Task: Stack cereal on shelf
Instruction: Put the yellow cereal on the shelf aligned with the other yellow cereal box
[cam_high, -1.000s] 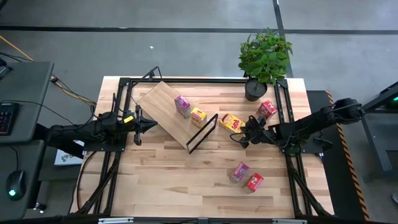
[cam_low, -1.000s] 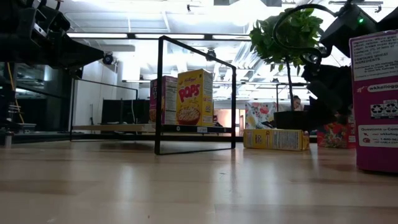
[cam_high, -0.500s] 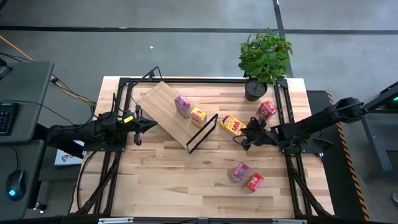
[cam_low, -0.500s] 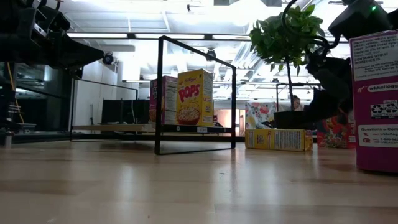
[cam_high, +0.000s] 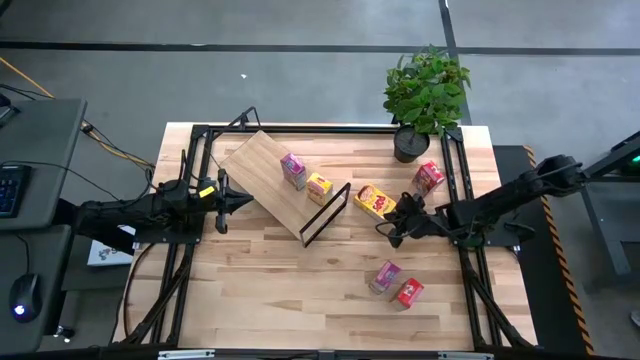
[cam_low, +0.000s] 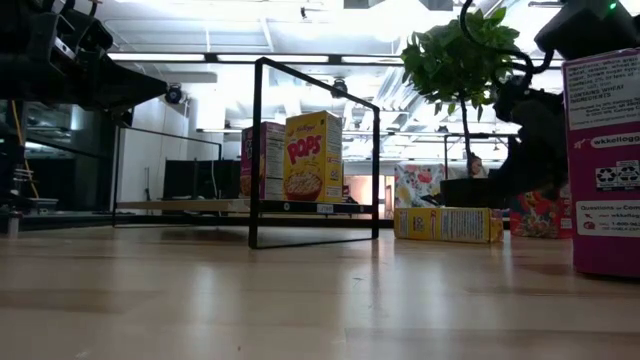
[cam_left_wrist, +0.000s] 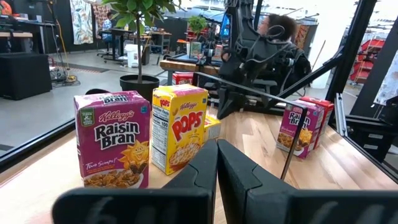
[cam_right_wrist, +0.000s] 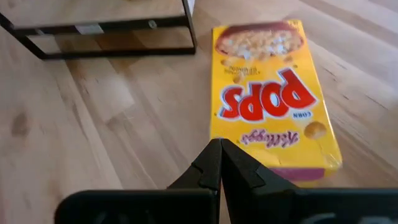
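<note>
1. Light wood of the shelf (cam_high: 268, 178) lies angled on the tabletop (cam_high: 250, 280), its black wire frame (cam_high: 326, 214) at the end nearer the middle.
2. Two cereal boxes already stand upright on the shelf: a pink-purple Raisin Bran box (cam_high: 293, 170) and a yellow Pops box (cam_high: 320, 187), side by side.
3. Four boxes are left on the tabletop. A second yellow Pops box (cam_high: 373, 199) lies flat just beyond the wire frame; a red box (cam_high: 430, 176) sits near the potted plant (cam_high: 425, 95); another pink-purple box (cam_high: 384, 276) and another red box (cam_high: 408, 292) lie together nearer the front edge.
4. The right gripper (cam_high: 394, 232) hovers just beside the flat yellow box with its jaws closed and empty; its wrist view shows the closed tips over the box's edge.
5. The left gripper (cam_high: 240, 200) waits at the shelf's left side, jaws closed, holding nothing.
6. By my judgement the task is about a third done. The flat yellow box looks to be next, but the right jaws would have to open before any grasp.
</note>
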